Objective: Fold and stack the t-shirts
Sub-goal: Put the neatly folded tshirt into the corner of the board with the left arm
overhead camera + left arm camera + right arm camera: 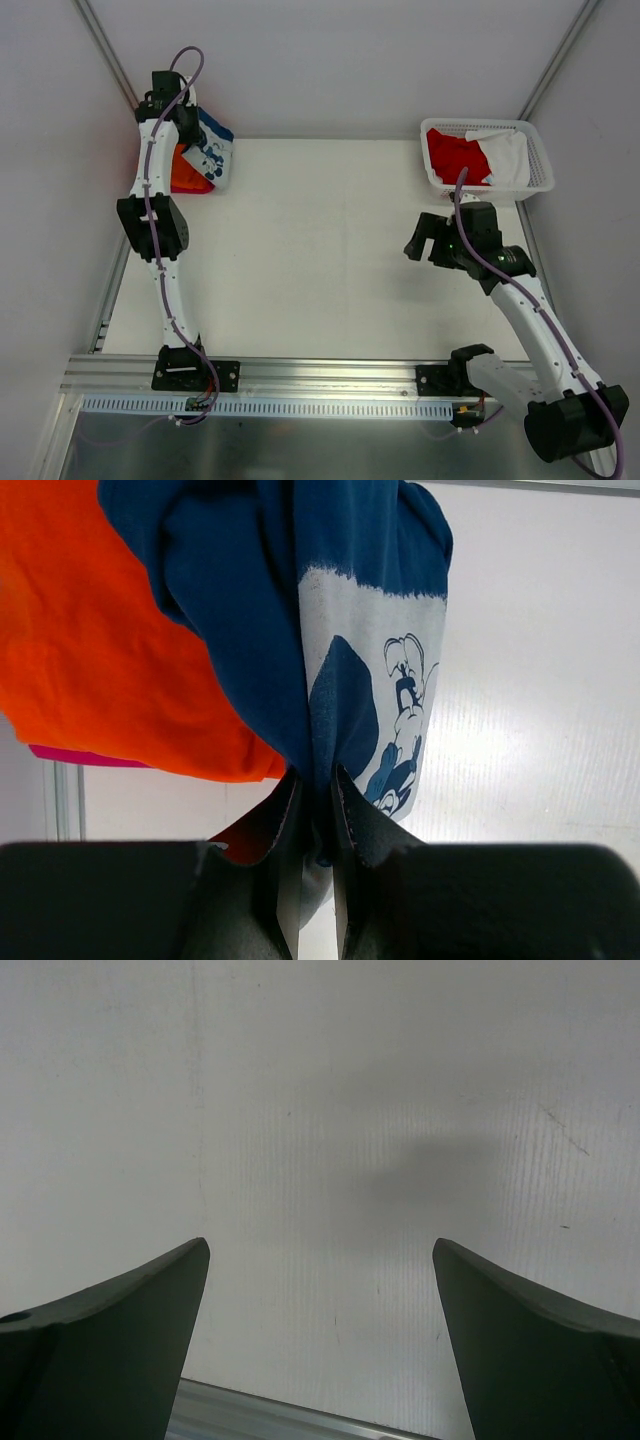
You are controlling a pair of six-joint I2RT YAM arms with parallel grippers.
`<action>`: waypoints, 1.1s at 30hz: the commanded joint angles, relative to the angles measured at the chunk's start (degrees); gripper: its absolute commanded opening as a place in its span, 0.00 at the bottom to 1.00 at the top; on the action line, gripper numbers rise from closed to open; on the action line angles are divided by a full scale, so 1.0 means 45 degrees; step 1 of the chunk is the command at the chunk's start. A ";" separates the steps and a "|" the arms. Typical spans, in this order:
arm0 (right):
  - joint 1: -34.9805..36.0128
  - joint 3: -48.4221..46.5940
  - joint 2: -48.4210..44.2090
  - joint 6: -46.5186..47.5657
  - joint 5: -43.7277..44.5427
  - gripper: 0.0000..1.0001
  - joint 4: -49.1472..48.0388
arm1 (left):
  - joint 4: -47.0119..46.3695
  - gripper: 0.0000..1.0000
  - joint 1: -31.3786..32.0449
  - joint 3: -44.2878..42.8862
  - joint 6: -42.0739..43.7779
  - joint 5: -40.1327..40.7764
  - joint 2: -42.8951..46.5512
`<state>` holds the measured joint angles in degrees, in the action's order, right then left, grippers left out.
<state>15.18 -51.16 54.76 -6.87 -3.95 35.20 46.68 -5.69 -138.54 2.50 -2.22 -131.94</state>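
1 navy t-shirt (230,630) pinched in left gripper (317,777); right gripper (320,1245) spread wide

No words, numbers or brand marks can be read in any view. The navy blue t-shirt (230,630) carries a pale printed panel (365,610) with a small blue cartoon figure (405,695), but no letters show on it.

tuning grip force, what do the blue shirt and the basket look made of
Navy blue t-shirt: soft matte cloth, likely cotton; it bunches in folds where the left gripper pinches it. Basket: probably rigid white plastic, with an open lattice wall.
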 commanded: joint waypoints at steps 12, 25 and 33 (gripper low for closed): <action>-0.0111 0.0391 0.0272 0.0004 -0.0198 1.00 -0.0791 | -0.0801 0.00 -0.0882 -0.0678 0.0401 0.0765 0.0238; -0.0092 0.0802 0.0389 0.0024 -0.0295 0.99 -0.1123 | -0.1700 0.00 -0.1566 -0.0873 0.0167 0.1001 -0.0504; -0.0092 0.0704 0.0135 0.0024 -0.0275 0.99 -0.1123 | -0.2013 0.00 -0.1801 -0.0913 0.0050 0.1684 -0.1188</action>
<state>15.18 -47.53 56.66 -6.85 -4.40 31.75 40.95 -12.88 -140.00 3.42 2.79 -137.16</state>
